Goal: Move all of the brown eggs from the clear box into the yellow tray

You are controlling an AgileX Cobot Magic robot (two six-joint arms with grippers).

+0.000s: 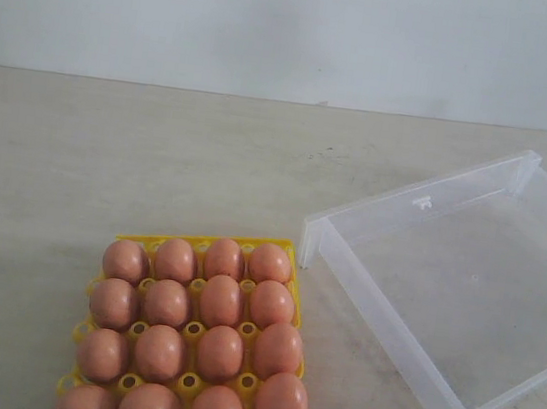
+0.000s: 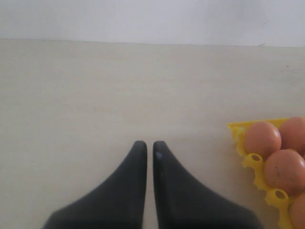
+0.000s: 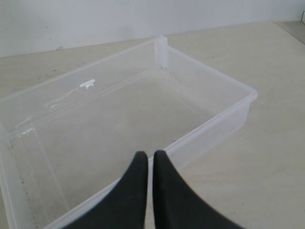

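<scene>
Several brown eggs (image 1: 220,300) fill the cups of the yellow tray (image 1: 292,252) at the lower left of the exterior view. To its right lies the clear box (image 1: 363,289), with no egg in it. Neither arm shows in the exterior view. In the left wrist view my left gripper (image 2: 149,144) is shut with nothing between its fingers, over bare table, with a corner of the yellow tray (image 2: 237,130) and brown eggs (image 2: 262,138) off to one side. My right gripper (image 3: 149,154) is shut and empty above the near wall of the clear box (image 3: 214,125).
The pale table (image 1: 107,163) runs back to a white wall (image 1: 297,26). The box has a small tab (image 1: 422,200) on its far wall.
</scene>
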